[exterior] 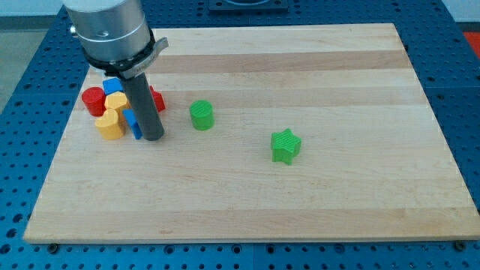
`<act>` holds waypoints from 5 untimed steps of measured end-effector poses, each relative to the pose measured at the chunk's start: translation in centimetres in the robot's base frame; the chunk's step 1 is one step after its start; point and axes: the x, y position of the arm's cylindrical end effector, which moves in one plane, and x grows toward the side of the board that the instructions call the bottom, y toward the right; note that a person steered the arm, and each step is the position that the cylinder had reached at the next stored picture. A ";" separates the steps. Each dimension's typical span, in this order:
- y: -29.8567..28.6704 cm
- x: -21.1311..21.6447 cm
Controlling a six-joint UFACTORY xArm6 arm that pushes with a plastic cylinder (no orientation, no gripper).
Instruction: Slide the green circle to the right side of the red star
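The green circle (202, 115) stands on the wooden board (315, 187), left of centre. The red star (156, 99) sits to its left, mostly hidden behind the rod. My tip (153, 137) rests on the board just below the red star and left of the green circle, apart from the circle by about a block's width. A blue triangle block (133, 124) stands partly hidden behind the rod, showing at its left side.
A cluster lies at the view's left: a red cylinder (94, 100), a blue block (113, 85), a yellow block (116, 102) and another yellow block (109, 124). A green star (285, 146) sits right of centre. The arm's grey body (109, 30) overhangs the top left.
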 end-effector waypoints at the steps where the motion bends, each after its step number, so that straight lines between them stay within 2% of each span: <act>1: 2.3 1.2; 3: 10.8 0.6; 5: 12.7 -2.8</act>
